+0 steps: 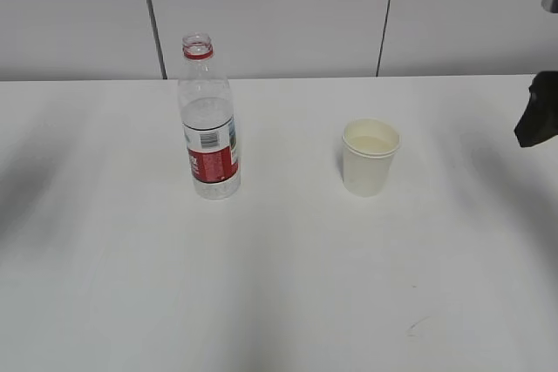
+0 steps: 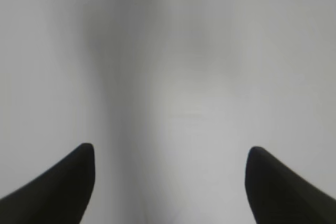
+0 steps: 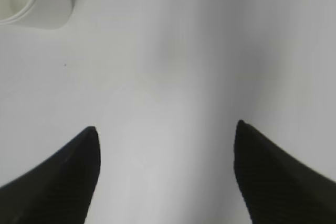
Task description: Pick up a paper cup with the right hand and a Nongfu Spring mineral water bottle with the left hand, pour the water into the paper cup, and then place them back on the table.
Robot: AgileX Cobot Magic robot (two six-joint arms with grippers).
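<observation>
The Nongfu Spring bottle [image 1: 209, 128] stands upright and uncapped on the white table [image 1: 279, 285], left of centre, with water in it to above the label. The paper cup [image 1: 370, 156] stands upright right of centre with water inside; its edge also shows at the top left of the right wrist view [image 3: 31, 1]. My right gripper [image 3: 167, 129] is open and empty above bare table, well away from the cup; a black part of that arm [image 1: 539, 111] shows at the right edge. My left gripper [image 2: 170, 150] is open and empty over bare table; it is out of the exterior view.
A grey panelled wall [image 1: 279, 15] with dark seams runs behind the table's far edge. A faint dark scuff [image 1: 417, 327] marks the table near the front right.
</observation>
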